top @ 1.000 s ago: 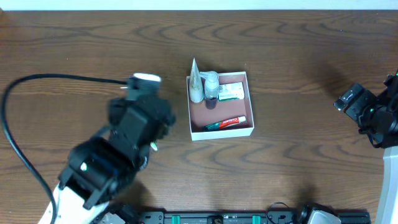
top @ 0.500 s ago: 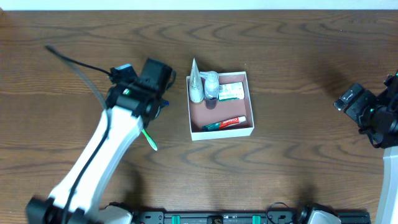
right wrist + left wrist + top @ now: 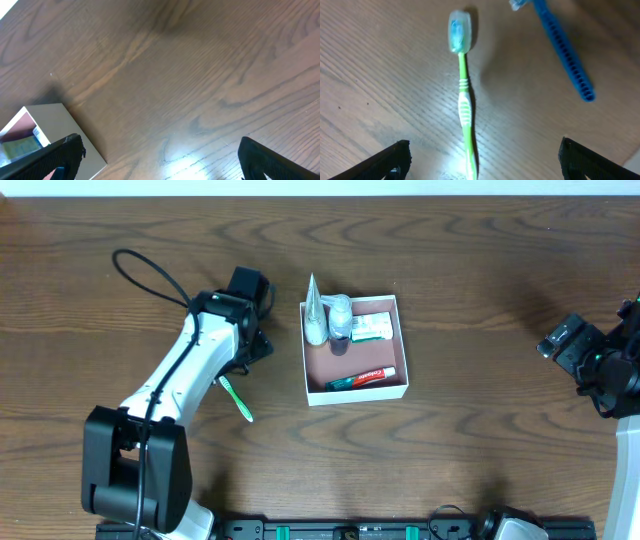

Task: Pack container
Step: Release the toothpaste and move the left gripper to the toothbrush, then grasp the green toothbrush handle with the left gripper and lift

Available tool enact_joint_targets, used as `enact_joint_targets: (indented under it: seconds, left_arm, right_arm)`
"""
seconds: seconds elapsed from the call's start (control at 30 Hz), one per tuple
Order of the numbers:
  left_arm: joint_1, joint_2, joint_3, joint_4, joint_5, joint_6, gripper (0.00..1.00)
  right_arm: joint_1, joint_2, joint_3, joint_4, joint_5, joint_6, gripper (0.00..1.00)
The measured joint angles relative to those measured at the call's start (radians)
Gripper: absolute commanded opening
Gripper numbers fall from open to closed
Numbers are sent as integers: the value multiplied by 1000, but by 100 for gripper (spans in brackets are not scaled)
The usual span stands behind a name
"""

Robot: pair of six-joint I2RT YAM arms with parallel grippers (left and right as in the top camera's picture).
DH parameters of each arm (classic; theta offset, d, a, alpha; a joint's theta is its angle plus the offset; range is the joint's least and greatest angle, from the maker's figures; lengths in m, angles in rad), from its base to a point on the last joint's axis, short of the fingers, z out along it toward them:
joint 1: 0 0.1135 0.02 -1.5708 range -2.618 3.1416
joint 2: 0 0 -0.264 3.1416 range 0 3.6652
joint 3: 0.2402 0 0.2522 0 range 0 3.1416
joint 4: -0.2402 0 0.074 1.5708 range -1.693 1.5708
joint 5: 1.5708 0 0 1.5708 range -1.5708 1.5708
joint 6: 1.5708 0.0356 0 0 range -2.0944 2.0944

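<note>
Green toothbrush (image 3: 465, 105) lies flat on the worktop (image 3: 480, 450), left of centre. Left gripper (image 3: 485, 162) hangs over its middle, jaws spread wide, nothing pinched. Blue ribbed handle (image 3: 567, 55) lies just beside the brush. Right gripper (image 3: 162, 160) is near the right edge, jaws spread, empty. Container (image 3: 304, 360) sits about mid-worktop: toothpaste (image 3: 362, 377) along the near wall; carton (image 3: 372, 328), bottle (image 3: 341, 312) and cone tube (image 3: 315, 320) at the far wall.

Left wrist view: the blue ribbed tool (image 3: 565, 47) loses its head at the top edge, the green toothbrush (image 3: 464, 95) its handle end at the bottom. Right wrist view: the lower left corner cuts the container (image 3: 65, 135).
</note>
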Motion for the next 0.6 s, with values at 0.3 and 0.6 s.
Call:
enact_joint_targets:
  seconds: [0.3,0.6]
  left_arm:
    - [61,0,-146,164,153,82,94]
    - [87,0,-250,243,203,99,89]
  right_arm:
    - [0,0,0,0,0,0,99]
    - [0,0,0,0,0,0,99]
